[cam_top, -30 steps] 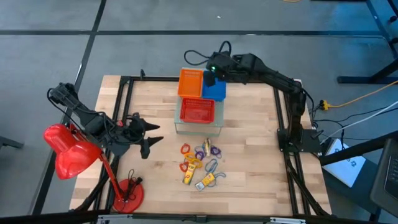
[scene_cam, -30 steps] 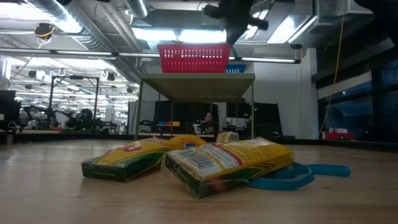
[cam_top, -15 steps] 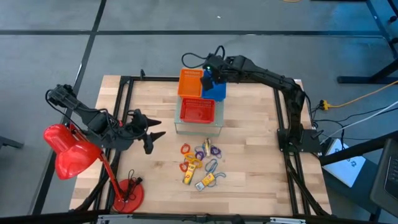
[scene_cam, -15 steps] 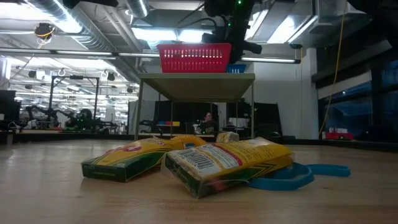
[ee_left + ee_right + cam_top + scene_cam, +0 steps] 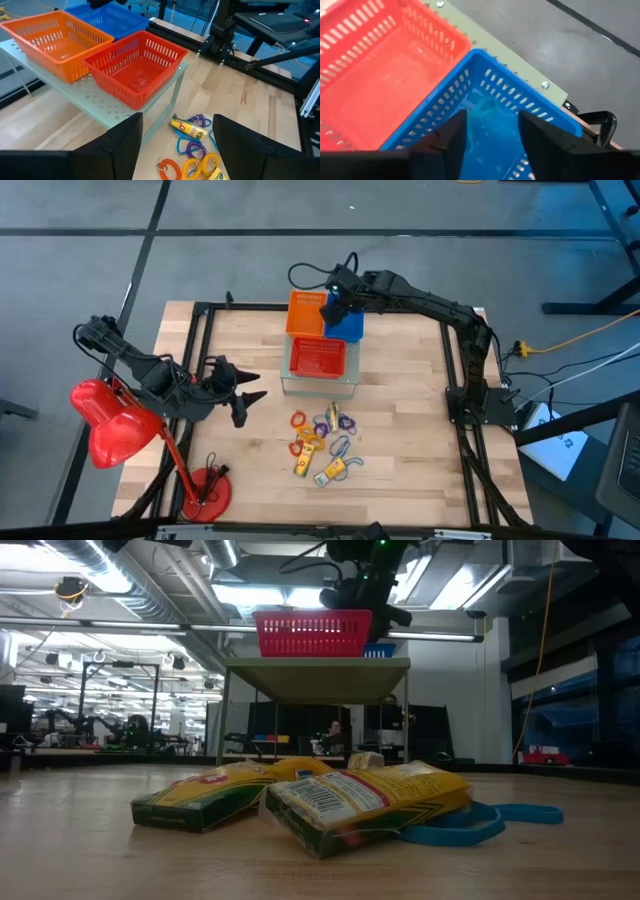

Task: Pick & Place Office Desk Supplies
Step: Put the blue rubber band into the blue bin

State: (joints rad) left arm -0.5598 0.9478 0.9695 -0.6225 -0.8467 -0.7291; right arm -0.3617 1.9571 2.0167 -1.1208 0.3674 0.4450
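Office desk supplies (image 5: 322, 442) before raised mesh baskets (image 5: 318, 357).

Wooden bench (image 5: 400, 430) with black frame, red lamp (image 5: 112, 423) at its left edge, pale green stand (image 5: 125, 112) near the back, orange basket and blue basket on top, side by side, red basket in front of them

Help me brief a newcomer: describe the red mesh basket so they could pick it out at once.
On the wooden table stands a small pale green raised shelf carrying three mesh baskets. The red mesh basket sits alone at the shelf's front edge, nearest the scattered coloured loops. The orange mesh basket and blue mesh basket sit side by side behind it.
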